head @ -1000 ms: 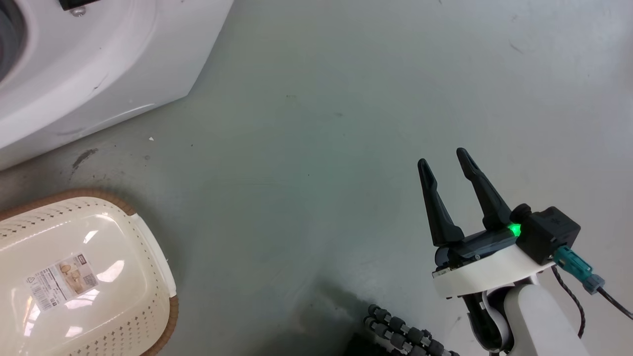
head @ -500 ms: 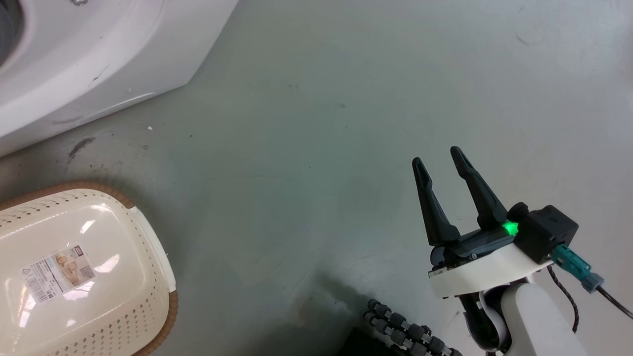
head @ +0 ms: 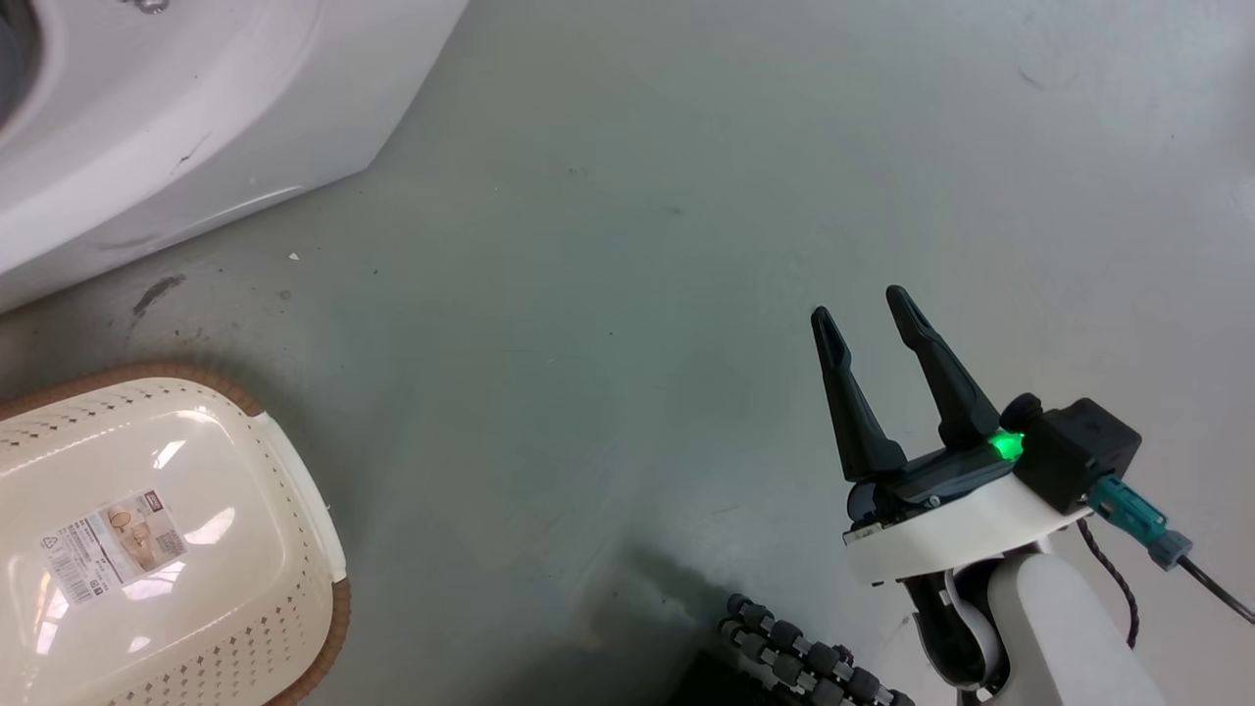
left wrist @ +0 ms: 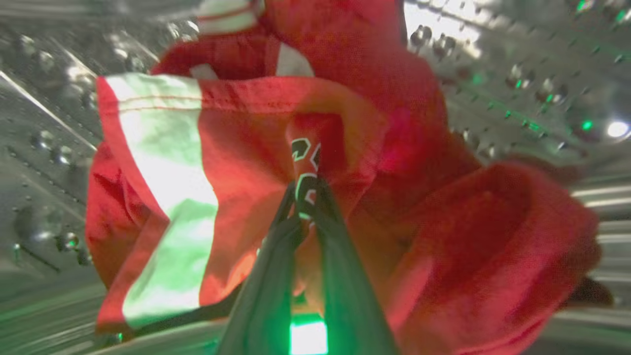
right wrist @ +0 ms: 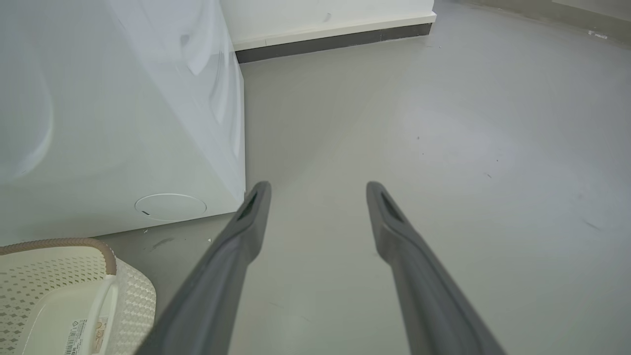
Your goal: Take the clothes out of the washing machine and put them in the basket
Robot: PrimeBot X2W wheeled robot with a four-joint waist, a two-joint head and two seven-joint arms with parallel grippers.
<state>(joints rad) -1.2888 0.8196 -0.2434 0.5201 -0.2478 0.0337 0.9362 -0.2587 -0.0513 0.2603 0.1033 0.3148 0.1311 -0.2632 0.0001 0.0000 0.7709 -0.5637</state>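
Your left gripper (left wrist: 305,190) is inside the steel drum (left wrist: 517,84). Its two fingers are pressed together on a fold of the red and white clothes (left wrist: 236,148), just at the dark lettering. Your right gripper (head: 860,304) hangs above the grey floor (head: 637,245) with its fingers spread wide. The basket (head: 338,618) stands on the floor near the washing machine (head: 196,118), with a strip of floor between them. You see the paper label (head: 113,544) on its bottom.

Open floor (head: 627,294), washing machine (head: 196,118), basket (head: 235,628) leftward
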